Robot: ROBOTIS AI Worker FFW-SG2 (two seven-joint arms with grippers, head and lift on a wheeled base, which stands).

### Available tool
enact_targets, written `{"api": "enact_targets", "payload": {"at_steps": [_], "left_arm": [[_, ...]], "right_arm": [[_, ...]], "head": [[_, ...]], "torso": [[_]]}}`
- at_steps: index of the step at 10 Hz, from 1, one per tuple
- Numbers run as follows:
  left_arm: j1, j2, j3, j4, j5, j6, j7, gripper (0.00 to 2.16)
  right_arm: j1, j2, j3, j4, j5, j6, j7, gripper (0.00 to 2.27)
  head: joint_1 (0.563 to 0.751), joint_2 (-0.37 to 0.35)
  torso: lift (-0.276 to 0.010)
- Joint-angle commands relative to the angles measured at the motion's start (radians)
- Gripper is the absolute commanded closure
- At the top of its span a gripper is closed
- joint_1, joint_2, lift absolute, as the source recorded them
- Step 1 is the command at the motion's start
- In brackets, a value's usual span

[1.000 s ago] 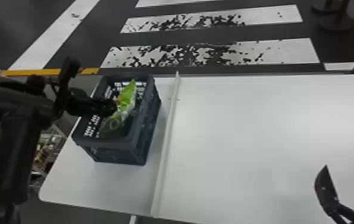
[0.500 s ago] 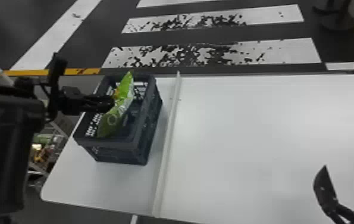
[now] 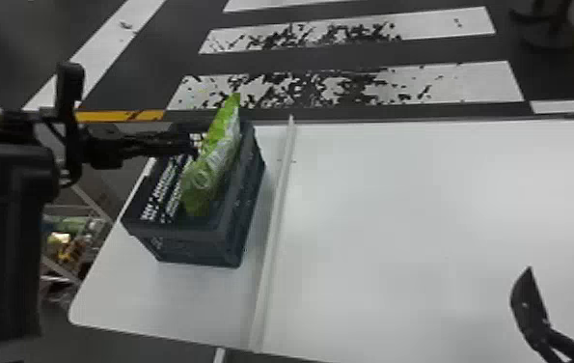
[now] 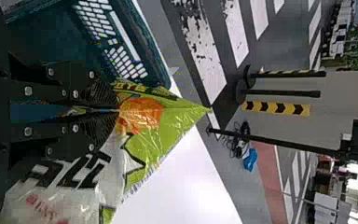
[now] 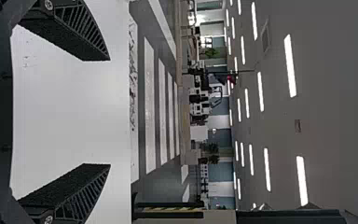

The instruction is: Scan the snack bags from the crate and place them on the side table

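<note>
My left gripper (image 3: 194, 147) is over the dark crate (image 3: 203, 230), shut on the edge of a green and white snack bag (image 3: 213, 164). The bag hangs tilted, its top above the crate's far rim and its lower end still within the crate's outline. In the left wrist view the two fingertips of my left gripper (image 4: 116, 110) pinch the snack bag (image 4: 168, 121), with the crate (image 4: 151, 56) behind. At the lower right of the head view my right gripper (image 3: 567, 285) is parked over the white table; in the right wrist view my right gripper (image 5: 109, 112) stands open, nothing between its fingers.
A raised white strip (image 3: 276, 231) runs along the white table (image 3: 420, 217), just right of the crate. Beyond the far edge lies a floor with striped markings (image 3: 348, 87). A shelf rack with goods (image 3: 71, 241) stands at the left.
The left gripper has risen with the snack bag, lifting it from deep in the crate so its top stands above the rim. The right arm has kept still.
</note>
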Motion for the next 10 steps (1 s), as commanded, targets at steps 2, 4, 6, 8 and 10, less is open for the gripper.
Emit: {"api": "enact_targets", "payload": {"at_steps": [2,4,6,8,10], "left_arm": [[0.007,-0.056,0.024,-0.152,0.013,0.115,0.004,2.13],[0.002,-0.076,0.02,-0.204,0.013,0.155,0.004,2.13],[0.002,-0.075,0.02,-0.232,0.009,0.174,0.001,2.13],[0.008,-0.065,0.02,-0.232,-0.023,0.174,0.004,2.14],[0.025,-0.058,0.024,-0.23,-0.037,0.174,0.01,2.14]], "right_arm": [[0.0,0.002,0.0,0.0,0.001,0.0,-0.002,0.06],[0.001,0.002,0.0,0.0,0.001,0.0,-0.002,0.06],[0.001,0.002,0.005,-0.003,0.001,0.0,-0.002,0.06],[0.003,0.0,0.006,-0.005,0.001,0.0,-0.002,0.06],[0.003,0.0,0.011,-0.005,0.001,0.0,-0.002,0.06]], "head": [[0.695,0.206],[0.695,0.181],[0.695,0.163],[0.695,0.164],[0.695,0.179]], "torso": [[-0.094],[-0.094],[-0.094],[-0.094],[-0.094]]}}
